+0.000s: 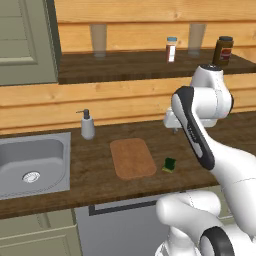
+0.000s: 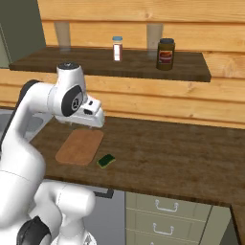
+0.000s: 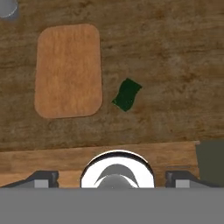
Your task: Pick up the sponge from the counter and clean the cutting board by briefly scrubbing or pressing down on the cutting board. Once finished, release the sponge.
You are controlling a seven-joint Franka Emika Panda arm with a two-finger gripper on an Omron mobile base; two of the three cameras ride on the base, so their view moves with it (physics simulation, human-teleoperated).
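The sponge [image 1: 170,164] [image 2: 106,161] [image 3: 127,94], small and dark green with a yellow underside, lies flat on the dark wood counter [image 1: 100,180] [image 2: 162,158] [image 3: 175,65]. It sits just right of the cutting board [image 1: 132,158] [image 2: 80,146] [image 3: 69,71], a thin light brown rectangle with rounded corners, and does not touch it. My gripper [image 1: 174,129] [image 2: 86,125] [image 3: 112,178] hangs well above the counter, toward its front edge, in front of board and sponge, pointing down. Its jaws stand wide open with nothing between them.
A steel sink [image 1: 30,170] is set in the counter at the left, with a soap dispenser [image 1: 87,125] beside it. The shelf [image 2: 119,64] above holds glasses, a small bottle [image 2: 117,48] and a dark jar [image 2: 165,54]. Drawers [image 2: 167,210] sit below the counter's front edge.
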